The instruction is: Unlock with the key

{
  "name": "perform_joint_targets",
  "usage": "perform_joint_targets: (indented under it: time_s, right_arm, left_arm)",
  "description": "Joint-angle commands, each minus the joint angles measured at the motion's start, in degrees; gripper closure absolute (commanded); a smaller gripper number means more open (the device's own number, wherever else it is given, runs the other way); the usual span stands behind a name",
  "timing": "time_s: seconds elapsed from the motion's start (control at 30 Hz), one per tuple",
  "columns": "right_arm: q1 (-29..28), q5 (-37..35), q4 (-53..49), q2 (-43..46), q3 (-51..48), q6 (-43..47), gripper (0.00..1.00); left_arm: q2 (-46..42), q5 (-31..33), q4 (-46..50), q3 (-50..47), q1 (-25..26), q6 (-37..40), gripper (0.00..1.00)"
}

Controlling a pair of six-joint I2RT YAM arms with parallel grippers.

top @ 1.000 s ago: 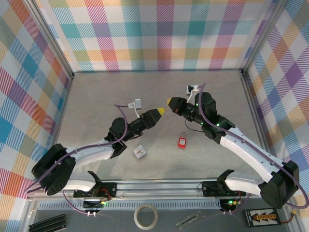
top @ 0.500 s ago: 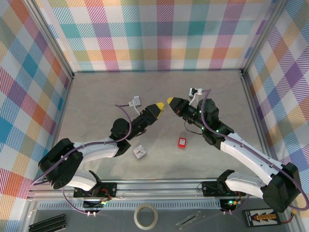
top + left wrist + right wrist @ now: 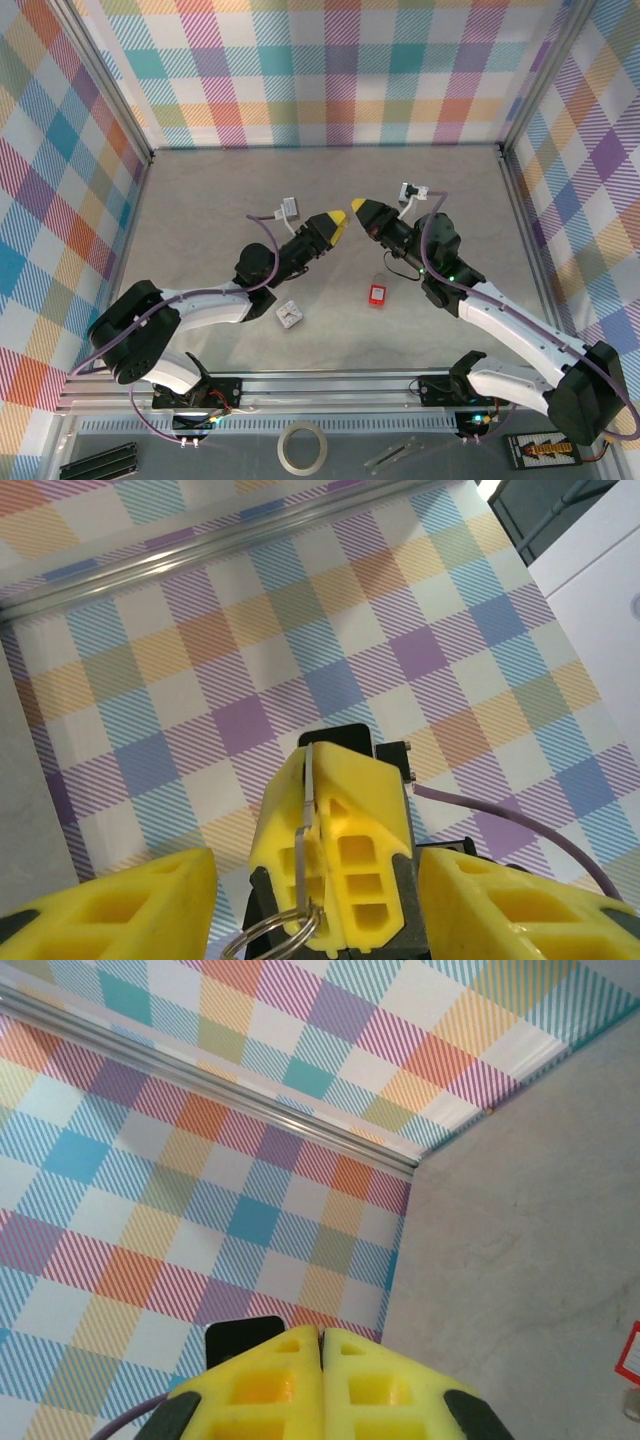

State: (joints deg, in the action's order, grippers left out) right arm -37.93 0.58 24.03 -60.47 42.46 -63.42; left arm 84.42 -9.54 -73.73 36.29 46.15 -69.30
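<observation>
The right gripper (image 3: pixel 360 209) has its yellow fingers pressed together on the key (image 3: pixel 308 780). In the left wrist view the key shows as a thin grey metal blade set edge-on in the seam between those fingers, with a wire ring (image 3: pixel 303 912) hanging from its lower end. The left gripper (image 3: pixel 337 222) is spread, its two yellow fingers (image 3: pixel 120 900) standing either side of the right gripper's tip; I cannot tell whether they touch it. In the top view the two tips meet nose to nose above the middle of the grey table (image 3: pixel 200 200), the left gripper coming from the near left and the right one from the near right. The padlock (image 3: pixel 377 294), a small red body with a pale shackle at its far end, lies flat on the table just near of the tips. A small white block (image 3: pixel 289 314) lies to its left, well apart from it.
</observation>
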Motion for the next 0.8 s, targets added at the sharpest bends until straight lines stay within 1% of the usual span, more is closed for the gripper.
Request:
perform_joint_targets:
  time_s: [0.0, 0.13, 0.23, 0.77]
  right_arm:
    - [-0.4, -1.4, 5.1, 1.2, -1.2, -1.0, 1.00]
    - [-0.6, -2.1, 5.4, 1.5, -2.0, -1.2, 1.00]
    - [-0.7, -2.4, 6.2, 1.6, -2.8, -1.5, 1.00]
    - [-1.1, -4.0, 5.9, 3.2, -4.3, -1.4, 1.00]
  left_arm:
    - [0.7, -0.4, -4.1, 2.4, 0.8, -1.4, 0.46]
    - [1.0, -0.2, -4.1, 2.7, 1.2, -1.8, 0.49]
    - [1.4, -0.2, -4.2, 3.2, 1.7, -1.9, 0.53]
    - [3.4, 0.3, -4.3, 3.6, 2.3, -2.9, 0.76]
